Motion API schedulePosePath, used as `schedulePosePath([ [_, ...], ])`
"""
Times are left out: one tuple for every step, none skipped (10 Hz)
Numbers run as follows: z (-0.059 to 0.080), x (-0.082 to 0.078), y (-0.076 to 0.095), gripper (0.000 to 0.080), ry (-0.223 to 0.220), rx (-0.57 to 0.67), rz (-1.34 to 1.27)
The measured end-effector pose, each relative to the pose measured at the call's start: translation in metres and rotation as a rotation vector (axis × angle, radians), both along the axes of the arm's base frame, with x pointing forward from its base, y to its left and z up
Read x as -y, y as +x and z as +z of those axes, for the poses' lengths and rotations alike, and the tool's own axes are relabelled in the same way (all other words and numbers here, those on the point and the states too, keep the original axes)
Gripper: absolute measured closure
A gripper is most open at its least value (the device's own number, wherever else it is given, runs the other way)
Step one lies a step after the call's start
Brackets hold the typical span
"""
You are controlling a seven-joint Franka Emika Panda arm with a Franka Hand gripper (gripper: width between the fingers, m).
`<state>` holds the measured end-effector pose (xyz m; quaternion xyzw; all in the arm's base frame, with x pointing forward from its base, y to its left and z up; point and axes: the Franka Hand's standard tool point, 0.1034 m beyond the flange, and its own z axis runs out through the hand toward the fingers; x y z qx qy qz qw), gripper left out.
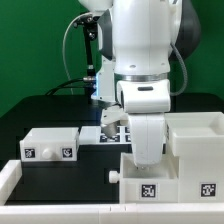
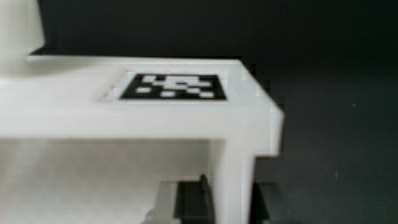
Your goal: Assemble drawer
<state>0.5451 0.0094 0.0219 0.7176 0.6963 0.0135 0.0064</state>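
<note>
Round a wall of the tagged white casing (image 1: 180,166) the claw (image 2: 226,200) is closed.

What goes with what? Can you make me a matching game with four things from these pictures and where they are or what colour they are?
Things:
1. small tray
2. large casing
3. marker board
4. table

Places or colours:
A. black
B. on the exterior view's right
C. flat in the middle, between the two white boxes
D. on the exterior view's left

Pairs: 1-D, 2-B, 3-C, 4-A
</note>
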Motion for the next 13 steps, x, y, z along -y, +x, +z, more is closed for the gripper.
schedulePosePath([
  [-0.0013, 0.002, -0.0011, 0.0765, 0.001, -0.004, -0.005],
  [-0.0028, 0.0037, -0.002, 0.0765, 0.001, -0.006, -0.008],
  [-0.003, 0.0034, -0.0021, 0.0765, 0.001, -0.007, -0.008],
  [-0.0033, 0.0034, -0.0023, 0.0765, 0.001, -0.007, -0.008],
  [-0.0036, 0.0034, -0.0024, 0.0765, 0.002, -0.008, -0.008],
  [-0.0038, 0.0034, -0.0025, 0.0765, 0.002, -0.008, -0.008],
  [-0.0037, 0.0033, -0.0025, 0.0765, 0.002, -0.008, -0.008],
  [-0.0006, 0.0021, -0.0005, 0.0765, 0.002, -0.001, -0.003],
  [0.002, 0.0022, 0.0008, 0.0765, 0.001, 0.004, -0.003],
  [0.0047, 0.0023, 0.0012, 0.0765, 0.0, 0.007, -0.003],
  [0.0055, 0.002, -0.0001, 0.0765, 0.0, 0.007, -0.003],
  [0.0044, 0.0018, -0.001, 0.0765, 0.0, 0.004, -0.002],
  [0.003, 0.0011, -0.0018, 0.0765, 0.001, 0.001, -0.001],
])
